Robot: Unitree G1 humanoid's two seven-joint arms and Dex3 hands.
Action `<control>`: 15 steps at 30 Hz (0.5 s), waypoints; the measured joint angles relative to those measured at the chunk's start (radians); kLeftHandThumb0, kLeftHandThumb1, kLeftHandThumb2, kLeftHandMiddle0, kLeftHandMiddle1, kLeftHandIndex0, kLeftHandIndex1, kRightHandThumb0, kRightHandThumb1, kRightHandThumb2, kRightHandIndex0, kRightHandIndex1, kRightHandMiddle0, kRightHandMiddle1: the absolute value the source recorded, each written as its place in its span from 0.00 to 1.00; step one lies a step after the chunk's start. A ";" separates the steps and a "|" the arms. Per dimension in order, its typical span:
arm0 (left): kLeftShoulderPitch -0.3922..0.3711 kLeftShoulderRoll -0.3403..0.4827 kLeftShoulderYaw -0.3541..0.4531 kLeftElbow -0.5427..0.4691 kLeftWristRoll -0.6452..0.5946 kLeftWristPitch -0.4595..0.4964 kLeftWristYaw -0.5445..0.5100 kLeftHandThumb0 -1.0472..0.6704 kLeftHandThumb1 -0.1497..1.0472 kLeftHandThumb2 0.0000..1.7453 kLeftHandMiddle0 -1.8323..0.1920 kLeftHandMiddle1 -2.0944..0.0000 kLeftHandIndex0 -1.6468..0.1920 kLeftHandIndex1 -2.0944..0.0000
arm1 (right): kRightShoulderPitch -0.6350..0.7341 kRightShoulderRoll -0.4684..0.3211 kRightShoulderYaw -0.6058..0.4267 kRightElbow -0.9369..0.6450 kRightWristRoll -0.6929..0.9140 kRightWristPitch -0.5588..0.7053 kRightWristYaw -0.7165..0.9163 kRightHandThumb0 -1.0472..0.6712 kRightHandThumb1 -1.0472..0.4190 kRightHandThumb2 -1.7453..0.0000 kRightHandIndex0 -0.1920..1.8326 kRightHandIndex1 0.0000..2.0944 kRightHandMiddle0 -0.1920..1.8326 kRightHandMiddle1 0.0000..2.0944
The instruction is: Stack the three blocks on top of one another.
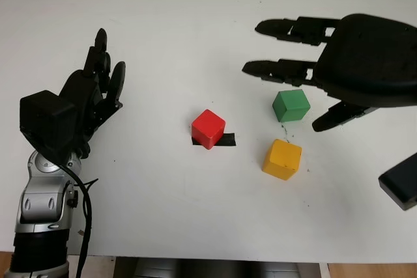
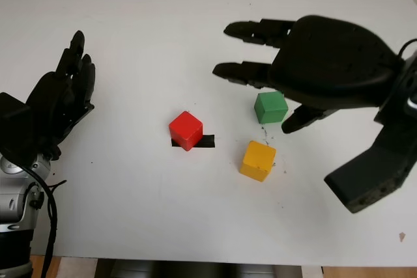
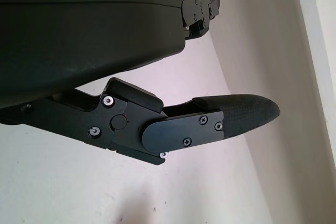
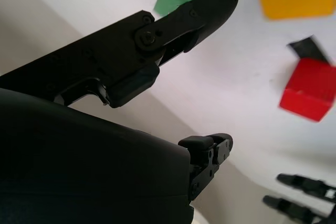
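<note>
A white table (image 1: pixel 195 30) filled nearly the whole scene, its surface plain and matte. A short strip of black tape (image 1: pixel 225 139) lay flat on the table near its middle, and a scatter of tiny dark specks (image 2: pixel 281 168) marked the surface a little to the right of the tape. Beyond the table's near edge a dark grey object (image 1: pixel 215 270) showed below it, with a slice of brown floor (image 2: pixel 365 272) to that object's right.
</note>
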 measured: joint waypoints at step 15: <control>0.000 0.002 -0.003 0.004 0.003 0.001 0.003 0.14 1.00 0.34 0.99 0.98 0.99 0.98 | 0.182 -0.001 0.043 -0.043 0.034 -0.020 0.076 0.19 0.15 0.97 0.19 0.03 0.26 0.02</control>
